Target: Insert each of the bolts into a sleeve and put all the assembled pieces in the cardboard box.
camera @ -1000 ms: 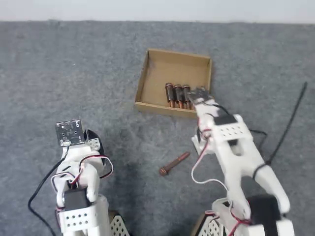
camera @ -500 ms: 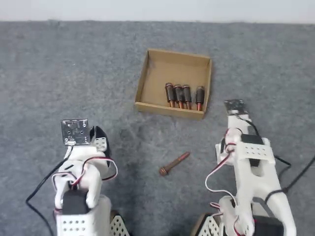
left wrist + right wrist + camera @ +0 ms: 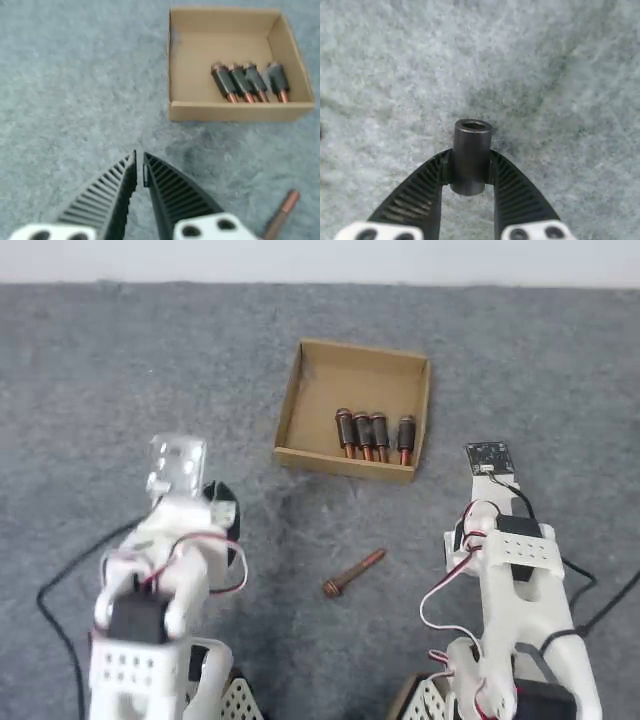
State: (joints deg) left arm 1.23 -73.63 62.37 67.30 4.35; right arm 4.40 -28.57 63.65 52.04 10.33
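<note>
Right wrist view: right gripper (image 3: 470, 159) had its ribbed fingers (image 3: 417, 192) clamped on a dark sleeve (image 3: 470, 150), one finger on each side of the barrel. The sleeve's open bore pointed away from the wrist, over grey carpet (image 3: 560, 60). Whether the sleeve's far end touched the carpet could not be told. Left wrist view: left gripper (image 3: 139, 158) had its left fingers (image 3: 112, 192) drawn together almost tip to tip, with only a thin slit between them and nothing held. Carpet lay just ahead of those tips. Farther ahead and off toward the right arm's side sat the cardboard box (image 3: 240, 111). Four assembled pieces (image 3: 247, 82) lay inside it side by side, close to the wall nearest the fingers, with their copper ends toward that wall. One loose bolt (image 3: 282, 212) lay on the carpet beside the left fingers on the right arm's side, apart from them. High view: the bolt (image 3: 355, 572) lay slantwise between the two arms, apart from the cardboard box (image 3: 345, 462).
</note>
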